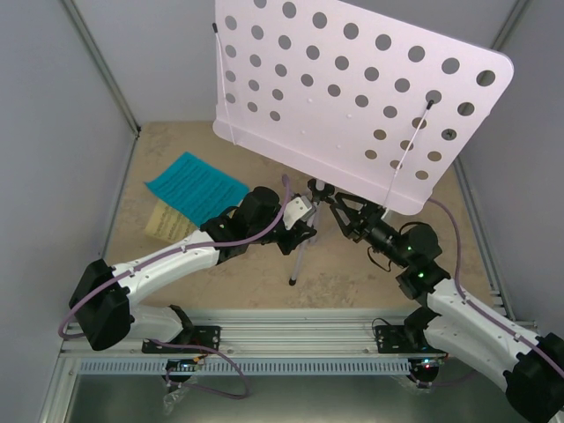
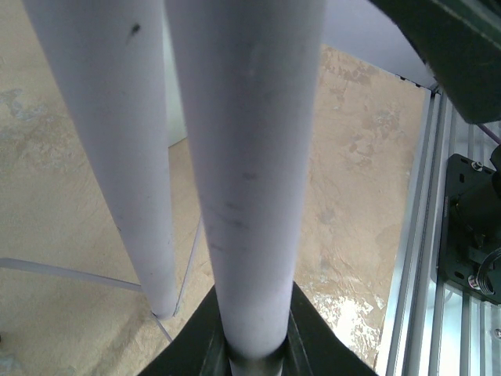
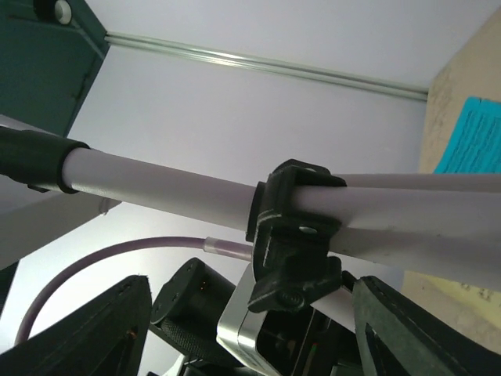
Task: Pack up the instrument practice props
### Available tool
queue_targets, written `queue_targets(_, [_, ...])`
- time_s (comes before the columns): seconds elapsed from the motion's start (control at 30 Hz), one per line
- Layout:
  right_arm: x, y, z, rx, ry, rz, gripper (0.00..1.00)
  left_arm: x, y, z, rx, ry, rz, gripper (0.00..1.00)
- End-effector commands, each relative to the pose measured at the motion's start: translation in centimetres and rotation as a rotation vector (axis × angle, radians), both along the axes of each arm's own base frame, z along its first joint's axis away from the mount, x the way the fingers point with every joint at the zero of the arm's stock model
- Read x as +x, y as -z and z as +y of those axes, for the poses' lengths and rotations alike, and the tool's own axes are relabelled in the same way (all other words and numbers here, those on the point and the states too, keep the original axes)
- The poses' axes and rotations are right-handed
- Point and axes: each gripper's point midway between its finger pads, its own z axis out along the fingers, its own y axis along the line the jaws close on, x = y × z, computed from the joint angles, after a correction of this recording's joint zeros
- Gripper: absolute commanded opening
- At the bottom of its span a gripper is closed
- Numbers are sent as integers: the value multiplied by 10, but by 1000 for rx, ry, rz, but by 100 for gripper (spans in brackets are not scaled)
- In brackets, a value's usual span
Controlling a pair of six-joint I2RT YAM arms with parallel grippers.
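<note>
Perforated music stand (image 1: 352, 97) towers upright on bench (image 1: 352, 273). Left fingers (image 2: 184, 348) clamped on its pole (image 2: 250, 196), likely steadying. Right fingers (image 3: 94, 329) spread either side of black tripod collar (image 3: 293, 235), not gripping, probably to fold the legs. Cyan sheet (image 1: 196, 187) lies left of the left fingers.

The left arm (image 1: 167, 260) and right arm (image 1: 467, 313) share one build: glossy white link shells between bulky black joint housings. A pale purple cable (image 1: 256, 236) runs along each, looping free near the wrist. A small green light (image 1: 421, 274) glows on the right arm's black joint. The right fingers (image 3: 86, 329) are dark, matte and broad.
</note>
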Motion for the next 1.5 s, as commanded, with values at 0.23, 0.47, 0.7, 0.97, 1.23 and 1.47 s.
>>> queue_targets(0.23, [5,-9,12,27,-29,56,60,-8,-6,0,5,35,-5,0])
queue_targets(0.47, [9,-6,11,18,-2,59,50,-8,-7,0,4,35,-7,0])
queue_targets(0.7, [8,-7,8,8,14,47,9,-8,-7,0,3,36,-6,0])
queue_targets(0.97, [10,-2,7,-16,30,47,9,-8,-6,0,6,35,-3,0])
queue_targets(1.23, [27,-4,0,-351,194,-216,0,-8,-6,0,5,36,-6,0])
queue_targets(1.47, [35,8,-9,-747,330,-572,0,-8,-7,0,3,36,-7,0])
